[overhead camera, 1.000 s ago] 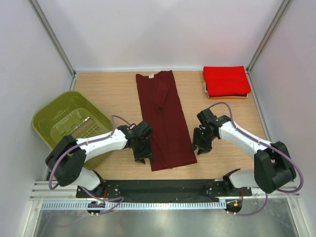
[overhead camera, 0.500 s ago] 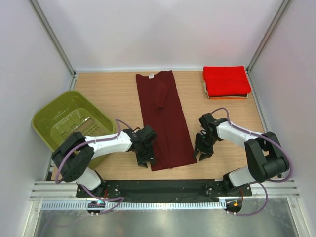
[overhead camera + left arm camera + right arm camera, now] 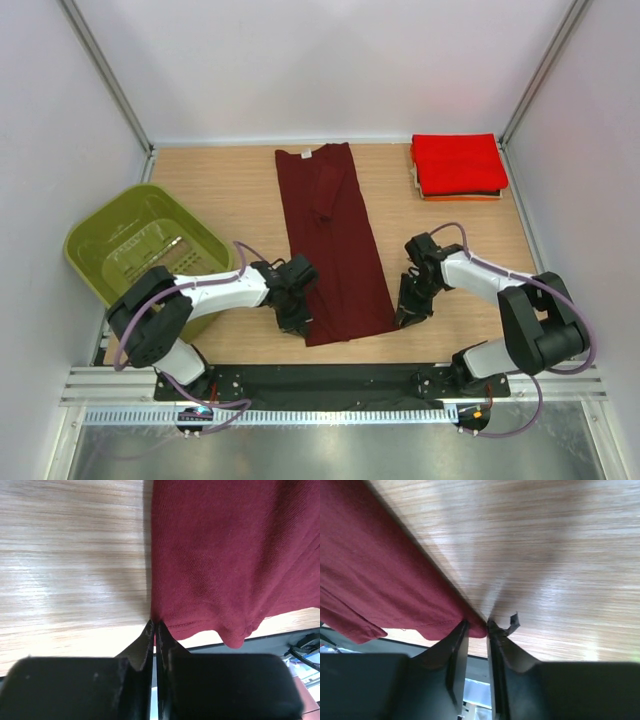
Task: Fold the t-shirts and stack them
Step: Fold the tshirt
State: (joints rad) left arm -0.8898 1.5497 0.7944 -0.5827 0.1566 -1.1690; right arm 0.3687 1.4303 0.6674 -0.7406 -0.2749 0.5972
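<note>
Left arm (image 3: pixel 215 290): white shell links, black joint housings.
Right arm (image 3: pixel 480 278): same white links, bulky black shoulder.
Cables (image 3: pixel 448 225): thin lilac-grey loops along each arm.
Left gripper (image 3: pixel 154 624): matte black, tapered fingers.
Right gripper (image 3: pixel 476 625): black wedge fingers, small hooked tab on one tip.
Mounting plate (image 3: pixel 320 380): flat black.

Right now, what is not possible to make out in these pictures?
Left wrist view: the left pincer is almost closed at the hem of the maroon shirt; its fingers hide whether cloth is inside.
Right wrist view: the shirt's corner lies between the fingers of the right pincer; whether they press it is unclear.
Top view: the lower shirts under the red shirt show only thin edges, too small to count.
</note>
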